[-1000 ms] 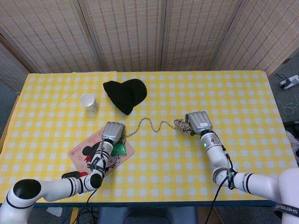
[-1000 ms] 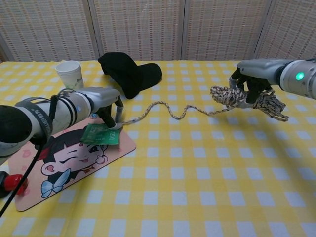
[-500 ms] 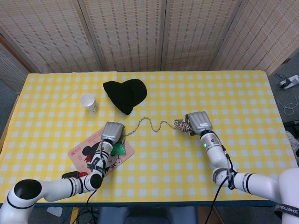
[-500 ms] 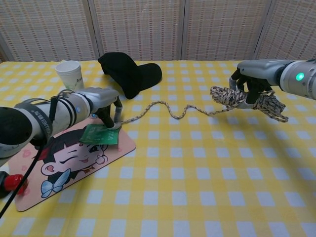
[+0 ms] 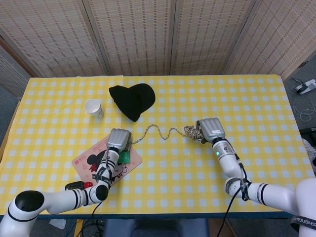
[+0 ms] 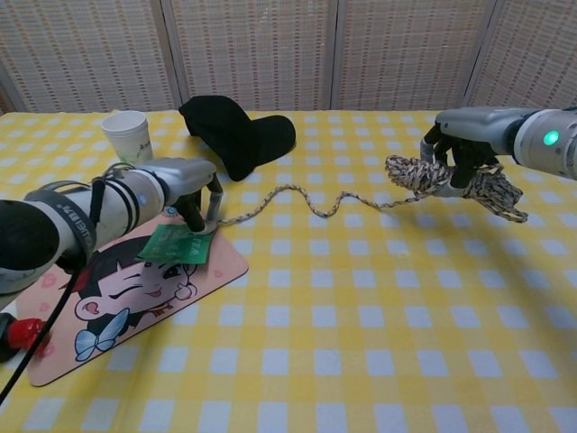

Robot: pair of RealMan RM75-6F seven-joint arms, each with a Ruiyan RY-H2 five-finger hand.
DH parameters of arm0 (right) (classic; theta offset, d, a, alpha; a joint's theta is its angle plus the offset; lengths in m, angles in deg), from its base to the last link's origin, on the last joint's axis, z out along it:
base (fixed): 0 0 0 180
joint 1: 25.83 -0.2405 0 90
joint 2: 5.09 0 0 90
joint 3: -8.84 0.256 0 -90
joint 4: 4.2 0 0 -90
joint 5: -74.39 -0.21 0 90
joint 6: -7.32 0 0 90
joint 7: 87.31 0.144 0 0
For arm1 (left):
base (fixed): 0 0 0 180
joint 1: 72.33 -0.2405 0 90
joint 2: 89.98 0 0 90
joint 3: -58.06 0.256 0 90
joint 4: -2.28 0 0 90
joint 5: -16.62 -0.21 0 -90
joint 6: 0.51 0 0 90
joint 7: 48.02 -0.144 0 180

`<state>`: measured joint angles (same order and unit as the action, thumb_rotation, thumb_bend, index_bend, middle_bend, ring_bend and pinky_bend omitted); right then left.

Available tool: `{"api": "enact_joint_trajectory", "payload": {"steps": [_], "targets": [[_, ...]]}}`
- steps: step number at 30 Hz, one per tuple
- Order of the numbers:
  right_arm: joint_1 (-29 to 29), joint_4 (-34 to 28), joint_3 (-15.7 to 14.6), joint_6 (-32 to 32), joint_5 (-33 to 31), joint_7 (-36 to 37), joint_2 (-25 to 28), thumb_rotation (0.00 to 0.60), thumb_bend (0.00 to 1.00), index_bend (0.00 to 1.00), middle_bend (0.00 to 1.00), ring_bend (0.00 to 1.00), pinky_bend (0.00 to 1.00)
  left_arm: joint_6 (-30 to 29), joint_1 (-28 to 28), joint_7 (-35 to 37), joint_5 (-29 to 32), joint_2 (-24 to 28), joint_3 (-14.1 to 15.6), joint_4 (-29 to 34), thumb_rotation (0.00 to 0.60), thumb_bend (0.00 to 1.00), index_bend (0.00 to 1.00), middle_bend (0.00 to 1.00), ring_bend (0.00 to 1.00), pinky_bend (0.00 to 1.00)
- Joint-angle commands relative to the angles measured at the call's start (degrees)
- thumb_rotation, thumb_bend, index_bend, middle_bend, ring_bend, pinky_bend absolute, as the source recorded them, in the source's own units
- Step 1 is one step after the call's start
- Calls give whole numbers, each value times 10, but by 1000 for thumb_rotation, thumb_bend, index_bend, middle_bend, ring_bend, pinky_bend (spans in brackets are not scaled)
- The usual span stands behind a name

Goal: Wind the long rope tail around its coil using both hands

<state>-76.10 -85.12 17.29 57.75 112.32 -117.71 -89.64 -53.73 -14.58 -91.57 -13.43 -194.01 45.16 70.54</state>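
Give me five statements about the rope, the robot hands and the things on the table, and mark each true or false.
1. The right robot hand holds the rope coil above the table. True.
2. The rope tail hangs free of the left robot hand. False: its end is at that hand's fingers.
3. The paper cup lies on its side. False: it stands upright.
4. The black cap rests beyond the tail. True.
5. A green packet lies on the cartoon mat. True.
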Motion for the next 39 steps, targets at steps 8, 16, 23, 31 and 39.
{"api": "enact_joint_trajectory", "payload": {"steps": [8,16,23,31,39], "targets": [[10,-19,10,8,17,23,23,600,1000,754,583,566,764,-7,-25,51,-18,68,-25,76,600,447,749,1000,1000,1000],[29,-57,23,28,50,57,69,600,1000,758,583,567,764,-44,-74,115,-96,183,-29,188,600,447,750,1000,1000,1000],[28,-71,30,31,62,60,82,600,1000,766,588,571,764,-85,-126,185,-157,279,-40,247,600,447,750,1000,1000,1000],[9,-74,38,28,61,43,73,600,1000,768,591,572,764,-108,-176,274,-177,353,-64,268,600,447,750,1000,1000,1000],[-30,-62,52,20,43,10,42,600,1000,769,593,574,764,-112,-218,375,-219,424,-88,304,600,447,749,1000,1000,1000]]}}
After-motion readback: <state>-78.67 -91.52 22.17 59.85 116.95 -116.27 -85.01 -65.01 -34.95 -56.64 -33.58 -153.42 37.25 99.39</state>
